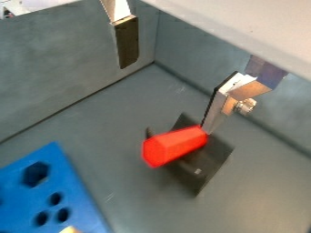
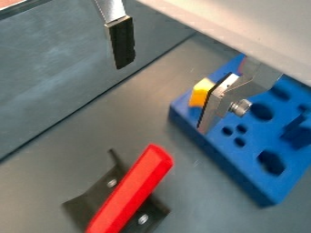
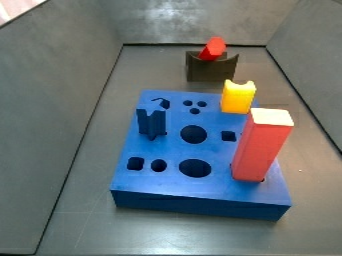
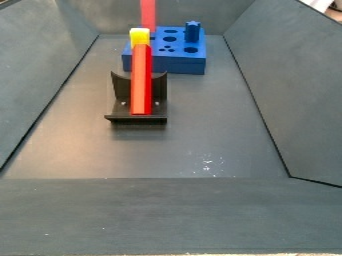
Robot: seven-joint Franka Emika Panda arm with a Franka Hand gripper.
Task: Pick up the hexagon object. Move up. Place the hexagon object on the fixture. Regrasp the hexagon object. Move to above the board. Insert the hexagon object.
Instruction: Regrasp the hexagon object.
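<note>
Hexagon object (image 1: 176,146) on fixture (image 1: 209,168), below open, apart gripper (image 1: 177,68).

A robotics test bench, probably in a lab: plain dark grey walls (image 3: 80,30) enclose a bare grey floor (image 4: 174,150). On it sits a blue board (image 3: 174,165) with shaped holes; behind the board stands a dark fixture (image 3: 211,68). The gripper (image 1: 183,59) hangs open above the fixture.

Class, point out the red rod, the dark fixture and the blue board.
Red rod (image 4: 138,75), side view, mid shaft.
Fixture (image 3: 201,66), side view, front face.
Blue board (image 3: 167,186), side view, top surface near front edge.
</note>
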